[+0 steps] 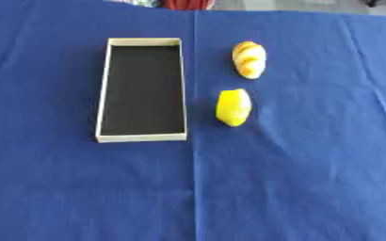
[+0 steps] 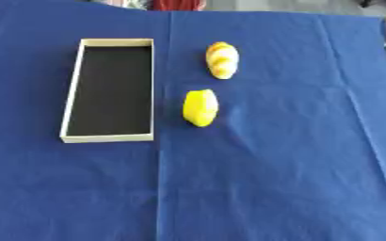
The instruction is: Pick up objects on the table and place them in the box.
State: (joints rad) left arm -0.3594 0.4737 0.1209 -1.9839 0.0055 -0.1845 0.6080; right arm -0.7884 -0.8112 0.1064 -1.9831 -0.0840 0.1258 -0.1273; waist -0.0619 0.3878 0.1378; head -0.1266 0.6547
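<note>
A long shallow box (image 1: 102,89) with a pale rim and a black floor lies on the blue cloth, left of centre, with nothing in it. Right of it lies a yellow lemon-shaped object (image 1: 232,107). Farther back sits a yellow and orange striped object (image 1: 249,59), shaped like a croissant. Both lie on the cloth, apart from the box and from each other. Part of the right hand shows at the right edge of the right eye's view.
The blue cloth (image 1: 295,179) covers the whole table, with a fold line running down the middle beside the box's right rim. At the far edge something red (image 1: 183,4) shows beyond the table.
</note>
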